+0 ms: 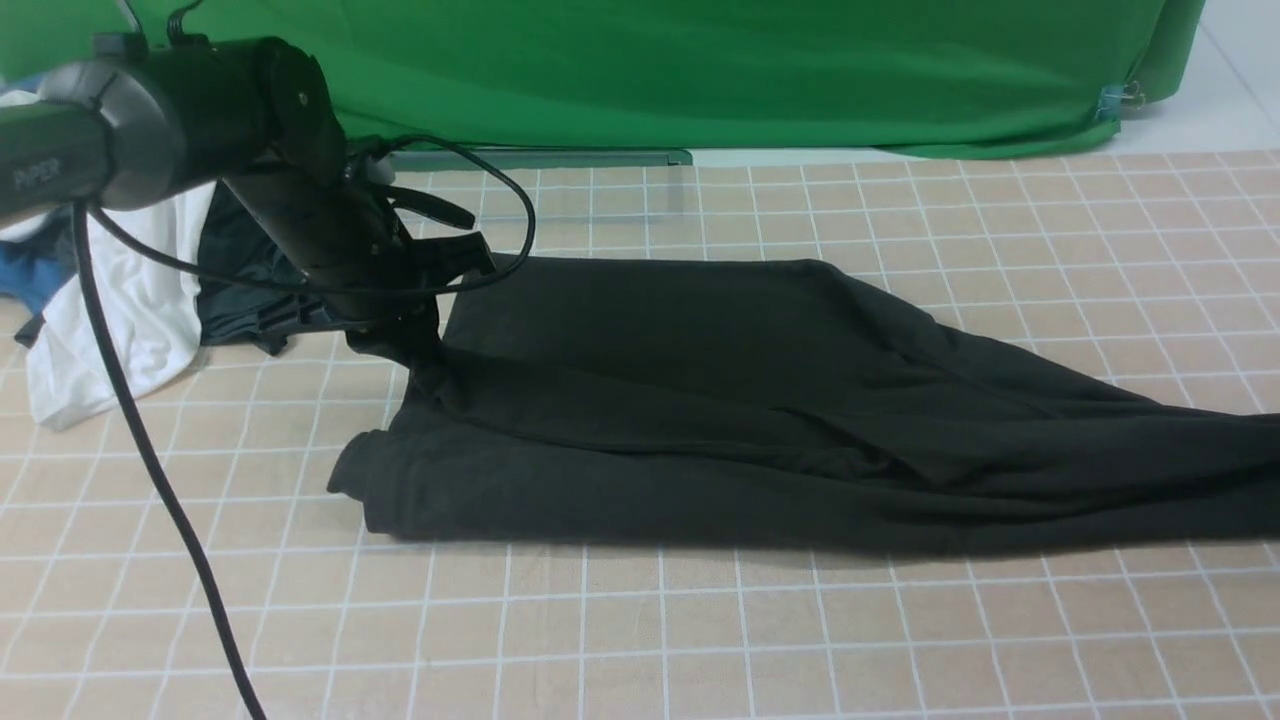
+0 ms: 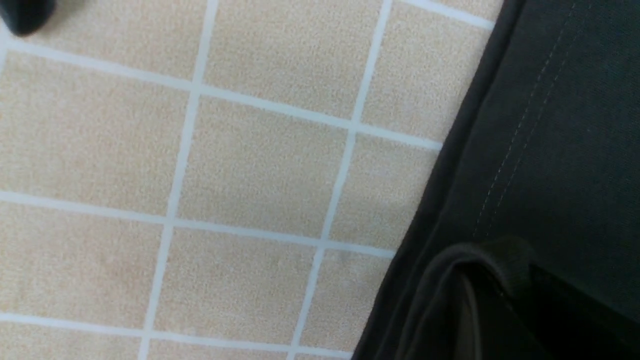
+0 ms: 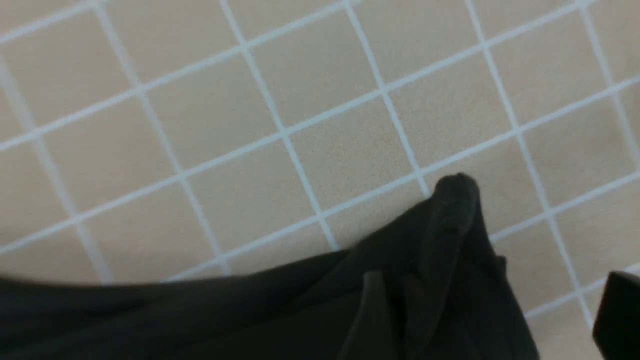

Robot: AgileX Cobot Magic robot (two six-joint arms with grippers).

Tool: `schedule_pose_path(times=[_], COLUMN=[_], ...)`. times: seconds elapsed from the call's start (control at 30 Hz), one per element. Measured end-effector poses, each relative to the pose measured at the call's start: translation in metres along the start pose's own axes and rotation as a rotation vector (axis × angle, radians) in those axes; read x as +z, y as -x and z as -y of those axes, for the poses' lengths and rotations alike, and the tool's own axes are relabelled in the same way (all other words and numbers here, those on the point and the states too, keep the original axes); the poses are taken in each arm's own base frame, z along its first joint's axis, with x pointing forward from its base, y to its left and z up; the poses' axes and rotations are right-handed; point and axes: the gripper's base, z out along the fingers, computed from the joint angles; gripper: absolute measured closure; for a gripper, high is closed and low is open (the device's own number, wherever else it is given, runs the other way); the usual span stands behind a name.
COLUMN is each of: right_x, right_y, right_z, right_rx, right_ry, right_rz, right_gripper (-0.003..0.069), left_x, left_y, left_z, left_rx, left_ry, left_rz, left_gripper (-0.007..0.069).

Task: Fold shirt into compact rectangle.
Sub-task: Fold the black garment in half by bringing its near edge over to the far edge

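Farthest from the right fingers, a white garment (image 1: 130,300) lies heaped with some blue cloth (image 1: 30,275) and a dark grey garment (image 1: 240,280). This heap sits just behind and outboard of the left fingers (image 1: 405,335). The left arm (image 1: 200,110) reaches in over the heap, and its black cable (image 1: 150,470) trails down across the tabletop (image 1: 700,630), which is tan with a white grid.

In the front view the left fingers are low over the tabletop. They look closed on a corner of the black shirt (image 1: 760,400), which rises to them in a narrow peak. The left wrist view shows the shirt's stitched hem (image 2: 530,125) right beside the fingers. A fold of cloth is wrapped over one dark finger there, against the grid.

From the left fingers the shirt lies stretched in a long, creased band toward the right fingers. It has a rolled edge on the near side and narrows as it runs off the front view's right edge. A green backdrop (image 1: 700,70) hangs beyond it.

The right fingers (image 3: 620,310) appear only in the right wrist view, with a dark tip at the picture's edge. Bunched shirt cloth (image 3: 450,225) lies below them on the tabletop. Whether these fingers are parted or clamped on the cloth cannot be told.
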Motion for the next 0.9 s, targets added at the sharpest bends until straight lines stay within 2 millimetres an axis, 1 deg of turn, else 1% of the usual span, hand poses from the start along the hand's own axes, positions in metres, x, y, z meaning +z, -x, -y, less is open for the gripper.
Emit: schedule_pose_path(times=[0.07, 0.1, 0.17, 0.2, 0.27, 0.33, 0.4, 0.5, 0.57, 0.63, 0.7, 0.8, 0.83, 0.9], right_x=[-0.031, -0.033, -0.05, -0.058, -0.062, -0.062, -0.061, -0.054, -0.047, -0.032, -0.018, -0.005, 0.001, 0.006], right_y=[0.0, 0.0, -0.011, -0.023, -0.038, -0.06, -0.076, -0.099, -0.107, -0.118, -0.122, -0.125, -0.126, -0.127], right_z=[-0.019, -0.018, -0.04, -0.06, -0.082, -0.114, -0.139, -0.176, -0.188, -0.204, -0.211, -0.215, -0.218, -0.22], right_rx=[-0.06, -0.059, -0.133, -0.213, -0.303, -0.421, -0.509, -0.615, -0.647, -0.669, -0.665, -0.662, -0.661, -0.663], right_ry=[0.024, 0.024, 0.047, 0.066, 0.09, 0.133, 0.168, 0.211, 0.219, 0.223, 0.217, 0.214, 0.214, 0.219], right_rz=[0.022, 0.022, 0.0, -0.032, -0.057, -0.084, -0.091, -0.096, -0.107, -0.127, -0.145, -0.154, -0.156, -0.152], right_gripper=[0.0099, 0.0099, 0.0116, 0.0127, 0.0135, 0.014, 0.0142, 0.0141, 0.0141, 0.0141, 0.0141, 0.0141, 0.0148, 0.0188], left_x=[0.0, 0.0, 0.0, 0.0, 0.0, 0.0, 0.0, 0.0, 0.0, 0.0, 0.0, 0.0, 0.0, 0.0], left_y=[0.0, 0.0, 0.001, 0.001, 0.0, 0.0, 0.0, 0.0, 0.0, 0.0, 0.0, 0.0, 0.0, 0.0], left_z=[0.0, 0.0, 0.001, 0.001, 0.001, 0.001, 0.001, 0.001, 0.001, 0.001, 0.001, 0.001, 0.001, 0.001], left_rx=[-0.003, -0.003, -0.004, -0.004, -0.005, -0.005, -0.005, -0.005, -0.005, -0.005, -0.005, -0.005, -0.005, -0.005], left_ry=[-0.005, -0.005, -0.006, -0.006, -0.008, -0.008, -0.008, -0.008, -0.008, -0.008, -0.008, -0.008, -0.008, -0.008], left_rz=[0.002, 0.002, 0.006, 0.006, 0.005, 0.005, 0.004, 0.004, 0.004, 0.004, 0.004, 0.004, 0.004, 0.004], left_gripper=[0.0605, 0.0605, 0.0605, 0.0605, 0.0605, 0.0605, 0.0605, 0.0605, 0.0605, 0.0605, 0.0605, 0.0605, 0.0605, 0.0605])
